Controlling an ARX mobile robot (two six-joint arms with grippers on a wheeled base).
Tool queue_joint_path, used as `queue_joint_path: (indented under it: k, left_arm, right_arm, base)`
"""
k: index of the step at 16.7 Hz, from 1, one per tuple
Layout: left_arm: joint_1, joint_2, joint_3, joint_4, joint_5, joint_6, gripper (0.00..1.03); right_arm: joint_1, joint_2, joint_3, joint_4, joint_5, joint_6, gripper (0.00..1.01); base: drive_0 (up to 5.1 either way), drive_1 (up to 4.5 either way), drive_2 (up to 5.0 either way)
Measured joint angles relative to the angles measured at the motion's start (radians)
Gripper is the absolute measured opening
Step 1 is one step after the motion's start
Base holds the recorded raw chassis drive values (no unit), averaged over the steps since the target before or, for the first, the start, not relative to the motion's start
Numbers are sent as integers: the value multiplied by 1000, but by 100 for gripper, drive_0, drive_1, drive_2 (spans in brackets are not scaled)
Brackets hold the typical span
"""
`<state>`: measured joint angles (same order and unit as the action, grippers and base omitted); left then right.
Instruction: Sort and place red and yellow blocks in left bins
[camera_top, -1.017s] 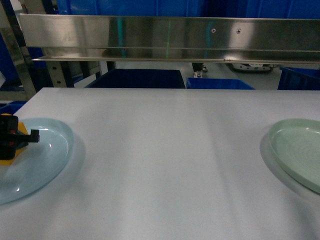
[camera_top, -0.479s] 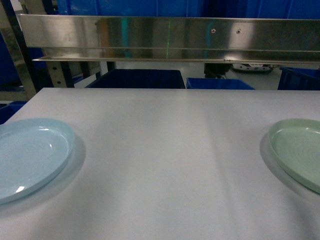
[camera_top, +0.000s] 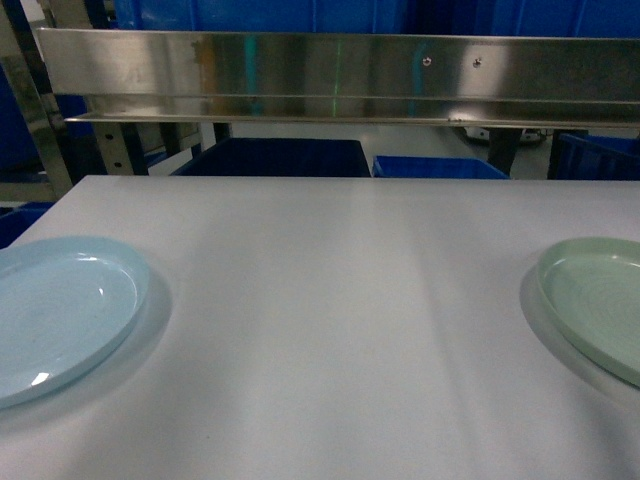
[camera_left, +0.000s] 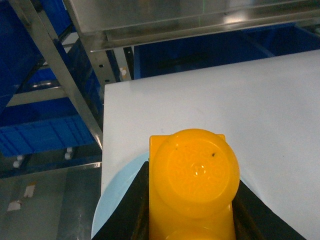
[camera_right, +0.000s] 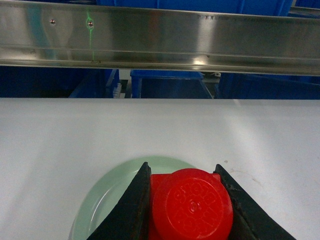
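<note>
In the left wrist view, the left gripper (camera_left: 192, 210) has its dark fingers closed against both sides of a translucent orange-yellow studded plastic brick (camera_left: 192, 192), held above the rim of a shallow pale blue round plate (camera_left: 117, 200) at the white table's (camera_top: 330, 300) corner. The right gripper (camera_right: 187, 207) likewise clamps a solid red block (camera_right: 190, 205) over a pale green round plate (camera_right: 107, 197). Deep bright-blue plastic crates (camera_left: 42, 135) sit on the floor beyond the table's left edge, under a steel shelf (camera_top: 330, 70)
</note>
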<state>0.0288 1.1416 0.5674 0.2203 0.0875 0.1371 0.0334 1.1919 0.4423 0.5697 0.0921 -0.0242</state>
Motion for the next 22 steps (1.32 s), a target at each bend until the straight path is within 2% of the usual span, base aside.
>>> queue_joint_path:
  k: [2, 6, 8, 10, 11, 22]
  left_arm:
    - [-17, 12, 10, -27, -24, -18, 28]
    - [-21, 36, 29, -92, -36, -86, 28]
    - [-18, 36, 35, -94, -36, -105, 28]
    - [-12, 36, 42, -94, -35, -112, 28]
    - [27, 5, 38, -93, -16, -116, 27]
    - [32, 0, 24, -53, 14, -118, 27]
  right_arm:
    - [0, 0, 0, 0, 0, 0, 28]
    - [0, 0, 0, 0, 0, 0, 28]
    - [0, 0, 0, 0, 0, 0, 28]
    - [0, 0, 0, 0, 0, 0, 28]
    - [0, 0, 0, 0, 0, 0, 28]
    - [0, 0, 0, 0, 0, 0, 28]
  base:
    - [0, 0, 0]
    - [0, 0, 0]
    - [0, 0, 0]
    - [0, 0, 0]
    - [0, 0, 0]
    - [0, 0, 0]
